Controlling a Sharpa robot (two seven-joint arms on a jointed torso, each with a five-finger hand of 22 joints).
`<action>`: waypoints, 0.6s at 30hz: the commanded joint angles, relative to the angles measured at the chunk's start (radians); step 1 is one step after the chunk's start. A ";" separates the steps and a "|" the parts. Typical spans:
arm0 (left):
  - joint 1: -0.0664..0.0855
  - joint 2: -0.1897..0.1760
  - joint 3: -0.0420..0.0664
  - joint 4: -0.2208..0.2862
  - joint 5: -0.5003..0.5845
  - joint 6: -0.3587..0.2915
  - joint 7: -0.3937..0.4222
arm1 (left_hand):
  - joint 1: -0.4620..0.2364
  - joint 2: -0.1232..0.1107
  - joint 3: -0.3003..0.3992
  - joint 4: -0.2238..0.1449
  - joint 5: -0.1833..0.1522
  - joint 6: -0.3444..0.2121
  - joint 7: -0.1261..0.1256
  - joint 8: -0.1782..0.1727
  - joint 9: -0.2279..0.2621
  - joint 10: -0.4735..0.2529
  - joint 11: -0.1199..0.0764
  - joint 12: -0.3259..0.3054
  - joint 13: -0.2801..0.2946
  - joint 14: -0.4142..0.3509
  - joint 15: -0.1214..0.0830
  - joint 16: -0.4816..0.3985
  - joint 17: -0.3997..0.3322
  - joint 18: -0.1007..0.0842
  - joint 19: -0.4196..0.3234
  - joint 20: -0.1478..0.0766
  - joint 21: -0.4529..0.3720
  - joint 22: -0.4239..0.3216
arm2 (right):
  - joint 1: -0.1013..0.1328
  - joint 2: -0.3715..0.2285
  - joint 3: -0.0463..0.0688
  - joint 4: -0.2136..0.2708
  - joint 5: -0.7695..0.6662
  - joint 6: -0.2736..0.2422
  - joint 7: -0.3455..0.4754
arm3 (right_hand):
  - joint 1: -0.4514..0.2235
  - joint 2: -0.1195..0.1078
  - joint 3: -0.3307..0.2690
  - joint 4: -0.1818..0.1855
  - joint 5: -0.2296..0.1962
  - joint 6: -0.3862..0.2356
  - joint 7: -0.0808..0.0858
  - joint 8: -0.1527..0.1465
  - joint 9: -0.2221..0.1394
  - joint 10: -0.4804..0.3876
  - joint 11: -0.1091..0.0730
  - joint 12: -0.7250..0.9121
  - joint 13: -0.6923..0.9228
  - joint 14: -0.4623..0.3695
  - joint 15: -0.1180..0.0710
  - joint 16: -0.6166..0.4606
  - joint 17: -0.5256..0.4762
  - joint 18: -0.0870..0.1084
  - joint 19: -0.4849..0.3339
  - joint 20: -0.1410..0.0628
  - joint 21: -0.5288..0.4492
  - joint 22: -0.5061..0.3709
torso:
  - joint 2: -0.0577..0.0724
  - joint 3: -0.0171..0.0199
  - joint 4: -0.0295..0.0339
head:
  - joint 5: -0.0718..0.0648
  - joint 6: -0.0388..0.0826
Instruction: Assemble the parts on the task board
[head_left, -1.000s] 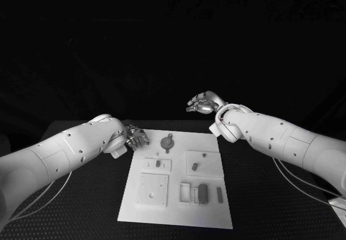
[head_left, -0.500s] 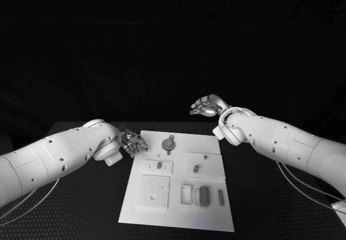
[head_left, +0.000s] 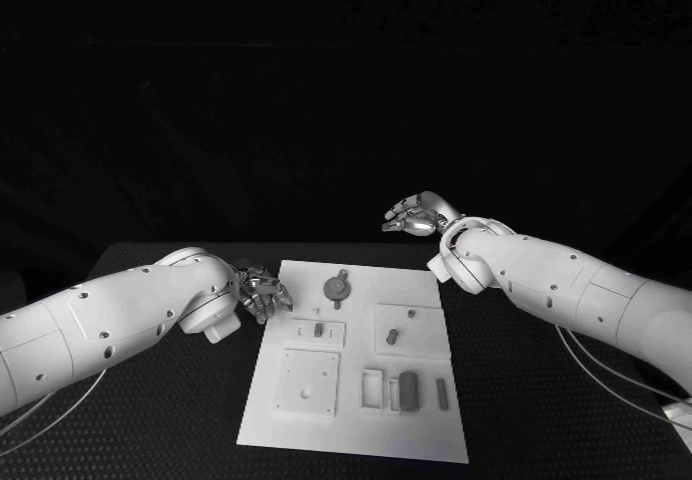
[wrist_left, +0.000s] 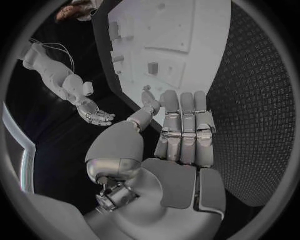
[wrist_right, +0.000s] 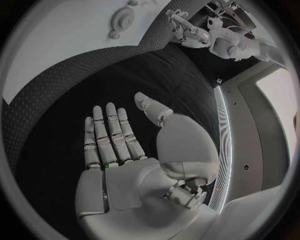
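Left hand (head_left: 263, 290) has drawn nearer along the board (head_left: 361, 420)'s left edge; right hand (head_left: 415, 215) hovers beyond its far edge. Left fingers curled, right fingers spread, holding nothing, probably poised before picking parts.

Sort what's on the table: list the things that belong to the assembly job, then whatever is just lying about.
For the job:
task board
gear-shaped part
small grey parts
left hand, empty
right hand, empty

Lying about:
nothing apart from the black table
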 joint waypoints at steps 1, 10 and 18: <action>0.000 -0.003 -0.007 0.024 -0.040 -0.009 -0.029 | 0.011 0.000 0.006 0.000 0.001 0.029 -0.021 0.006 0.021 0.003 -0.005 0.007 -0.001 0.007 -0.001 0.004 -0.002 -0.002 0.006 0.000 0.006 0.002 | -0.001 0.000 0.000 0.003 0.001 0.013 0.008 | -0.003 -0.004 0.000 0.002 -0.001 -0.009 0.011 0.004 -0.001 -0.001 0.005 -0.006 -0.001 -0.009 -0.001 -0.007 0.002 -0.014 -0.003 -0.001 -0.006 0.002 | 0.001 -0.0001 -0.0005 | 0.001 -0.004; -0.006 0.002 -0.035 0.047 -0.100 0.020 -0.042 | 0.008 0.000 0.006 0.000 0.000 0.032 -0.022 0.007 0.021 0.006 -0.006 0.007 -0.001 0.009 -0.002 0.006 -0.003 -0.002 0.008 0.000 0.005 0.005 | -0.002 -0.002 0.000 0.003 0.001 0.015 0.008 | -0.003 -0.004 0.000 0.002 -0.002 -0.009 0.011 0.005 -0.001 -0.001 0.005 -0.006 -0.001 -0.009 -0.001 -0.007 0.002 -0.015 -0.003 -0.001 -0.006 0.003 | 0.001 0.0002 -0.0003 | 0.001 -0.012; -0.015 0.015 -0.049 0.047 -0.124 0.023 -0.043 | 0.008 0.001 0.007 0.000 0.000 0.032 -0.022 0.007 0.021 0.006 -0.006 0.007 -0.001 0.009 -0.002 0.007 -0.003 -0.002 0.008 0.000 0.004 0.005 | -0.003 -0.001 0.000 0.001 0.001 0.011 0.012 | -0.004 -0.003 0.000 0.002 -0.001 -0.009 0.011 0.005 -0.002 0.000 0.005 -0.006 -0.001 -0.008 -0.001 -0.006 0.002 -0.014 -0.003 -0.001 -0.007 0.003 | 0.001 0.0002 -0.0006 | 0.000 -0.014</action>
